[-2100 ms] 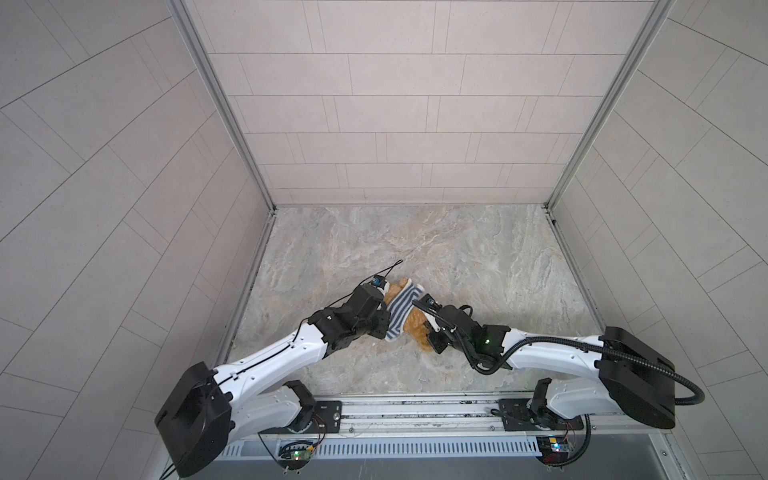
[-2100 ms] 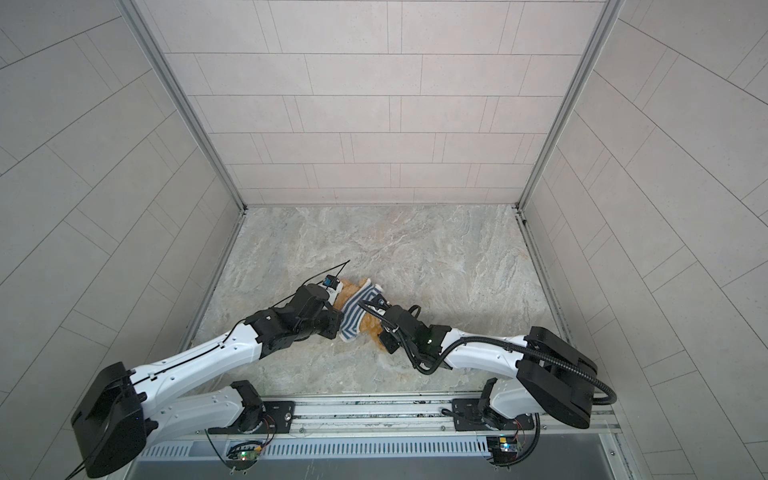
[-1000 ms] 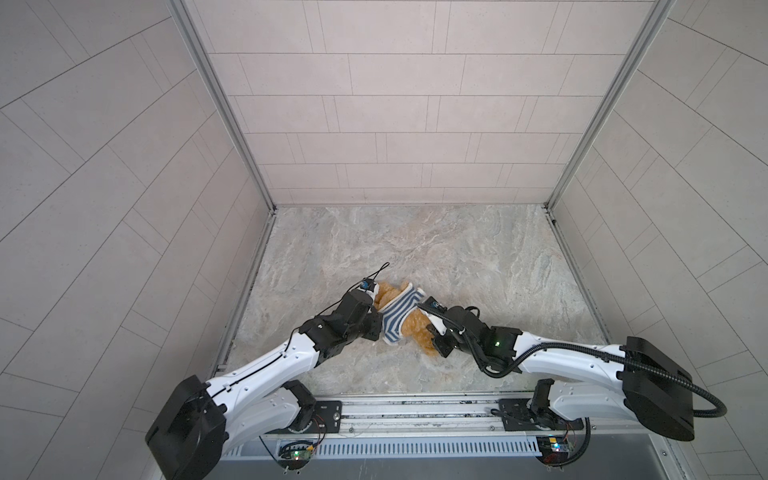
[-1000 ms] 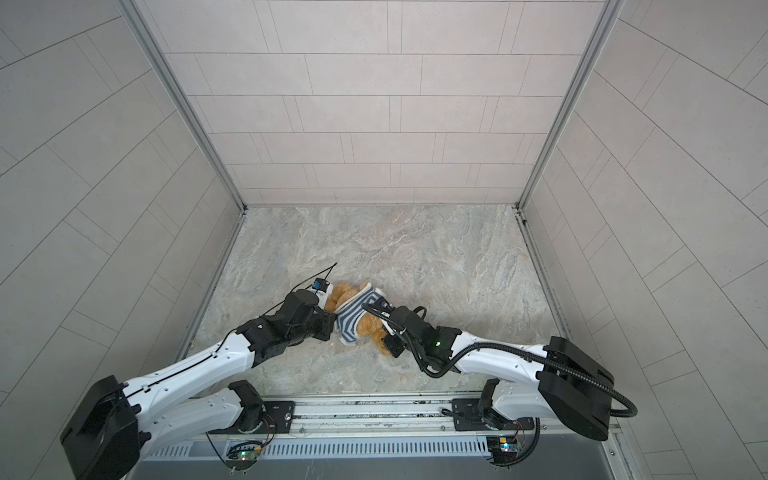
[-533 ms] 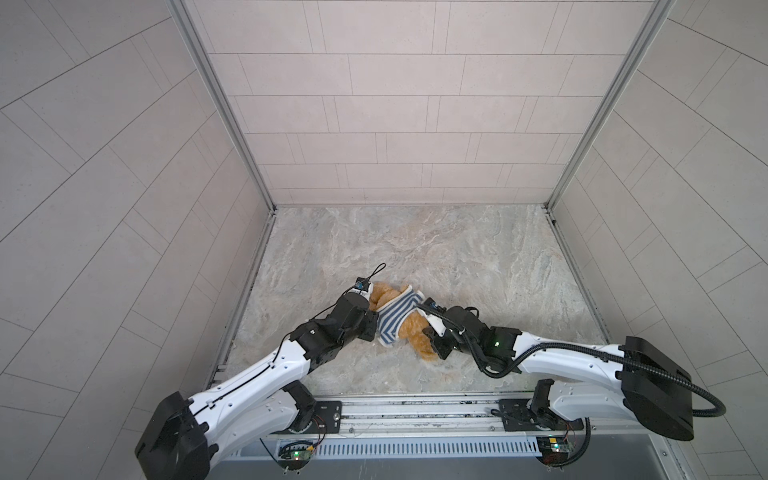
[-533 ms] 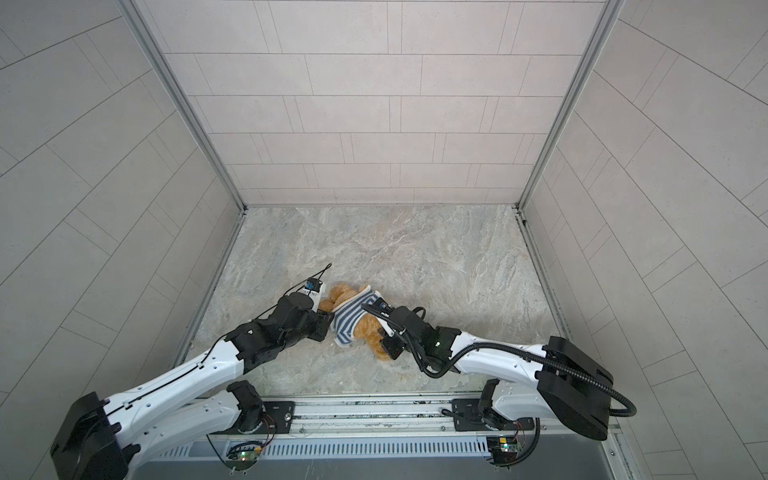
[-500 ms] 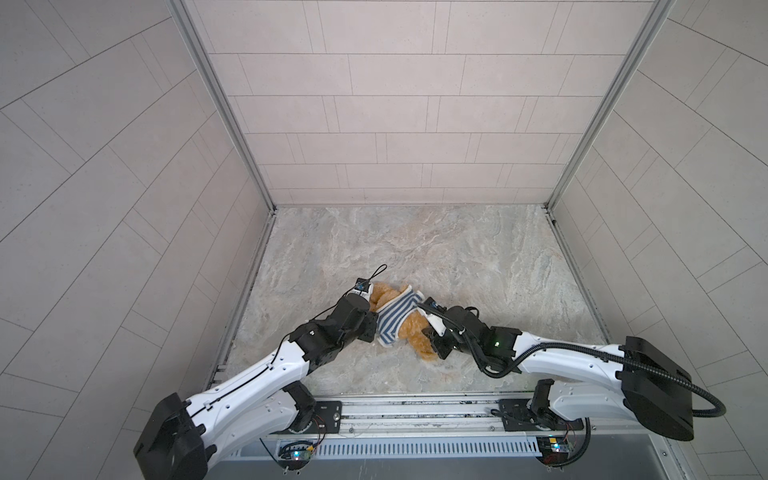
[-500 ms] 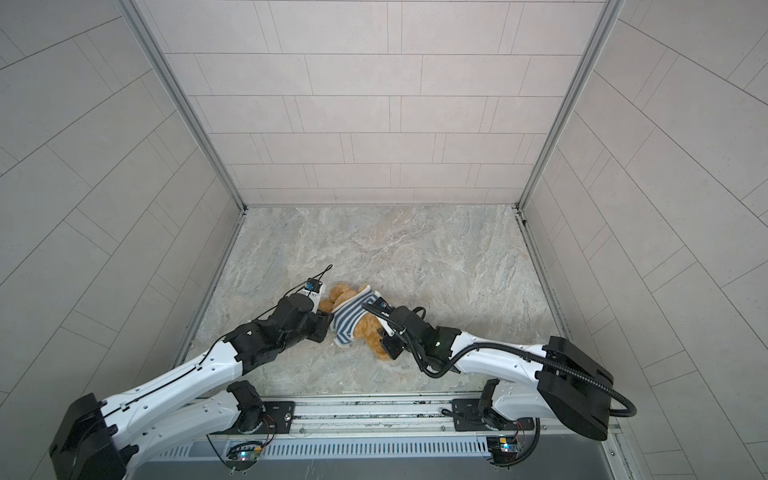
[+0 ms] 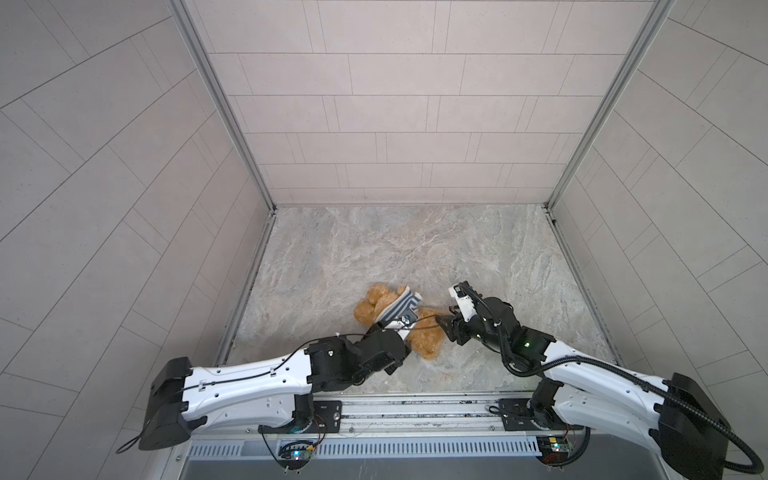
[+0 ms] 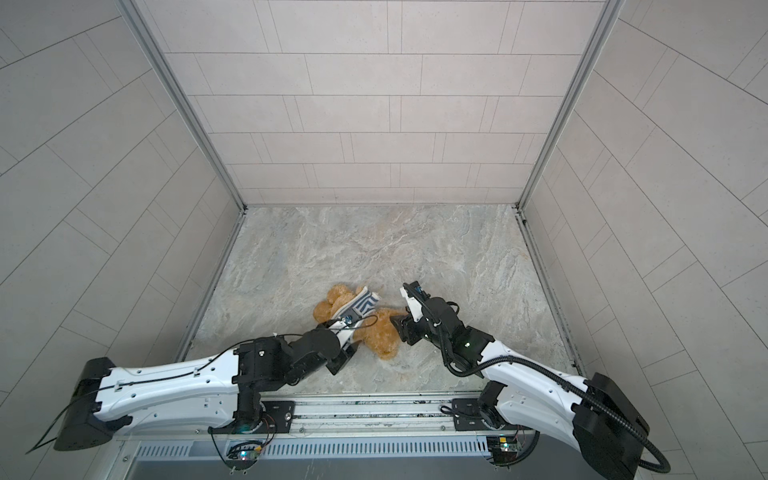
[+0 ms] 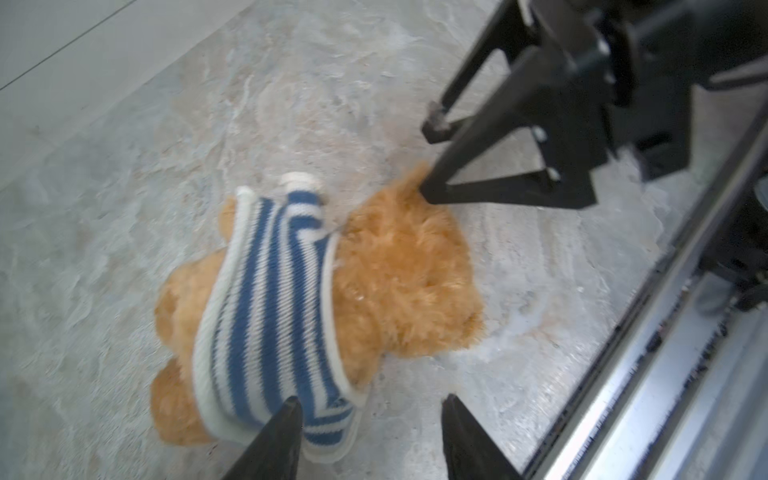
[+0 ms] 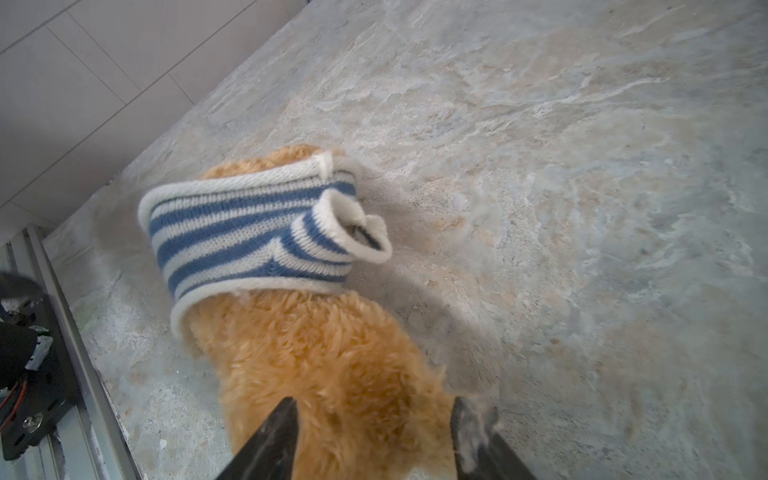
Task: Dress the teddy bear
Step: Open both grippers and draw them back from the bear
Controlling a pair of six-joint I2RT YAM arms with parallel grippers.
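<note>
The teddy bear (image 9: 428, 341) lies on the marble floor near the front, golden-brown and fluffy, also in the wrist views (image 11: 399, 270) (image 12: 324, 357). A blue-and-white striped shirt (image 9: 400, 308) (image 12: 245, 237) sits round its middle, one sleeve (image 12: 353, 226) empty. My left gripper (image 11: 372, 409) is open, one fingertip (image 11: 289, 411) overlapping the shirt's hem and bare floor between the fingers. In both top views its wrist hides the tips. My right gripper (image 12: 374, 409) (image 9: 445, 327) stands open astride the bear's furry end, one fingertip (image 11: 428, 192) touching the fur. Neither holds anything.
Tiled walls close in the marble floor (image 9: 415, 249) at the back and both sides. A metal rail (image 9: 415, 409) with the arm bases runs along the front edge, close in front of the bear (image 10: 380, 334).
Both grippers have opened and let go of the shirt. The left arm has drawn back toward the front rail, the right gripper has pulled slightly right. The bear now lies loose on the floor.
</note>
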